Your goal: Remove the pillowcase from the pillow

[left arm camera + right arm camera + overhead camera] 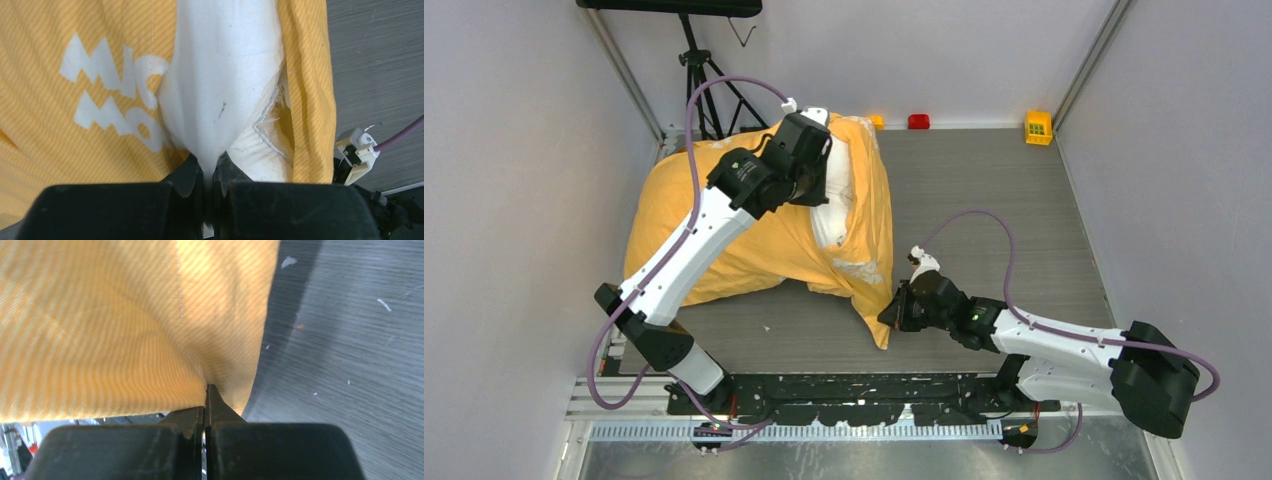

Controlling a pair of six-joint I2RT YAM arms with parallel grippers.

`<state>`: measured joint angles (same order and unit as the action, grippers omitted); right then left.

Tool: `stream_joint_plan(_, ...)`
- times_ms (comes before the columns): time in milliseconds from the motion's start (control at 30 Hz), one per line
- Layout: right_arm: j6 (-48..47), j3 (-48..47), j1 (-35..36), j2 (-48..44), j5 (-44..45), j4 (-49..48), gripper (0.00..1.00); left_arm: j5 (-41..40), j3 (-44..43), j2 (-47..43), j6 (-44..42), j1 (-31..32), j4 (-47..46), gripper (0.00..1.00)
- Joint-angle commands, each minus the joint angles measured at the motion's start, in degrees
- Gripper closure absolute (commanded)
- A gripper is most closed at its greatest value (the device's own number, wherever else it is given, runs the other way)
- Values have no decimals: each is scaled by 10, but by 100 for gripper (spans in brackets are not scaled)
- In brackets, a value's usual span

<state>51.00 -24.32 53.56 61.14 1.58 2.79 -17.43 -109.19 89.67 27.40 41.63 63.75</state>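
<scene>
The orange-yellow pillowcase (724, 215) lies bulging at the left of the table, still round the white pillow (836, 205), which shows through its open end. My left gripper (822, 185) is raised over the far side and shut on a pinch of white pillow fabric (225, 75). The left wrist view shows that fabric drawn taut between the jaws (209, 167), with the printed pillowcase (75, 75) on either side. My right gripper (892, 308) sits low near the front, shut on the pillowcase's hanging corner (125, 315); its fingertips (206, 390) pinch the orange cloth.
Small yellow (873, 122) and red (918, 121) blocks and a yellow-green block (1038, 126) stand along the back wall. A tripod (704, 90) stands at the back left. Grey tabletop (1004, 200) stretches to the right, with walls on both sides.
</scene>
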Motion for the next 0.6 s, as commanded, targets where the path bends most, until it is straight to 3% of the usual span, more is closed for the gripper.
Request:
stream_joint_plan(0,23,-9,0,65,77,49,100,-50,-45,-58,-34,-13,-5,100)
stream_joint_plan(133,26,-51,-35,134,105,88,100,-26,-34,-83,-38,-21,8,100)
stream_joint_plan(233,21,-68,-96,171,57,93,100,-6,-31,-105,-40,-37,20,100)
stream_joint_plan(367,-3,-60,-163,170,21,76,100,22,-26,-113,-47,-49,52,100)
stream_joint_plan(567,-48,-100,-210,157,39,138,98,25,44,-143,-45,-66,39,100)
